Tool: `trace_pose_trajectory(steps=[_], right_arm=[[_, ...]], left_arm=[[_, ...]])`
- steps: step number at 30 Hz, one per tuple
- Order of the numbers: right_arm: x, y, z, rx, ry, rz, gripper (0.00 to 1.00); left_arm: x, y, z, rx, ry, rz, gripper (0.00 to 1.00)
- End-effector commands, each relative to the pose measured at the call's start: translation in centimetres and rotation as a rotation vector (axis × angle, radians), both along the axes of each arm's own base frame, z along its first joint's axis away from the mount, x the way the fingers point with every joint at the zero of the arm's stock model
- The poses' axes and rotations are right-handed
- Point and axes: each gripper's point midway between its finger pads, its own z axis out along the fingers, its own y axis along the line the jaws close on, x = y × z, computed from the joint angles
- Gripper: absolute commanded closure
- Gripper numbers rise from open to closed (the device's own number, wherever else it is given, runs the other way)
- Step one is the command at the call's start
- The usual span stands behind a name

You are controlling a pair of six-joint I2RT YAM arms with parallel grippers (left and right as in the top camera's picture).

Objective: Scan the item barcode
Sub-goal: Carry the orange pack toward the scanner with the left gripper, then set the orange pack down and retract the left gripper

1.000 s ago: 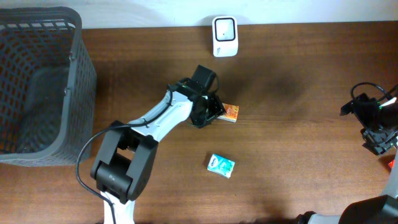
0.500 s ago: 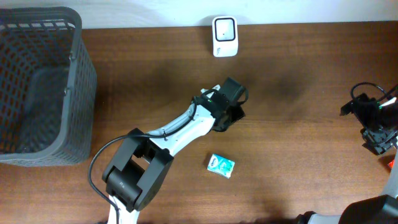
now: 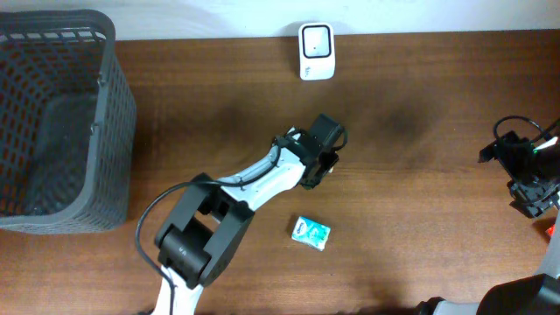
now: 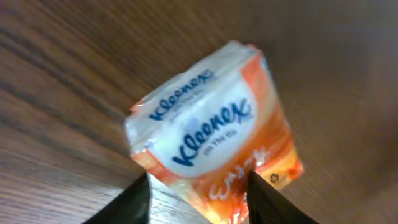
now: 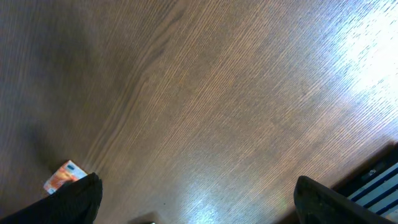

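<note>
An orange and white Kleenex tissue pack fills the left wrist view and lies slanted between my left gripper's two dark fingers, which touch its lower sides. Seen from overhead, the left gripper covers the pack at the table's middle. A different, red-orange packet shows small in the right wrist view. No barcode is visible on the pack's upper face. The white scanner stands at the back edge. My right gripper hangs open at the far right over bare wood, with nothing between its fingers.
A dark grey mesh basket fills the left end of the table. A small teal and white packet lies in front of the left gripper. Cables run beside the right arm at the right edge.
The left gripper has moved right from beside the orange pack to directly over it, and its jaws have narrowed onto the pack. The right arm has not moved.
</note>
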Motion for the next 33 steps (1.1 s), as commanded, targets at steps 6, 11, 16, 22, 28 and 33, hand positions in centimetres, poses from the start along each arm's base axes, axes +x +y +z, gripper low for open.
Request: trace_pose_trajectory(steps=[6, 11, 16, 22, 28, 33], right_arm=[[0.2, -0.4, 0.4, -0.018, -0.009, 0.003, 0.02], [0.2, -0.4, 0.4, -0.018, -0.009, 0.002, 0.02], [0.2, -0.4, 0.4, -0.018, -0.009, 0.002, 0.02], [0.2, -0.4, 0.4, -0.018, -0.009, 0.003, 0.02], [0.2, -0.4, 0.4, -0.018, -0.009, 0.002, 0.02], [0.2, -0.4, 0.4, -0.018, -0.009, 0.002, 0.02]], left_arm=[[0.2, 0.5, -0.8, 0.018, 0.001, 0.026, 0.83], [1.1, 1.0, -0.6, 0.097, -0.081, -0.125, 1.0], [2.0, -1.0, 0.6, 0.095, -0.243, -0.543, 1.0], [2.5, -1.7, 3.6, -0.248, -0.389, -0.953, 1.0], [0.9, -0.6, 1.0, -0.441, -0.279, -0.987, 1.0], [1.4, 0.8, -0.1, -0.419, -0.24, -0.949, 0.66]])
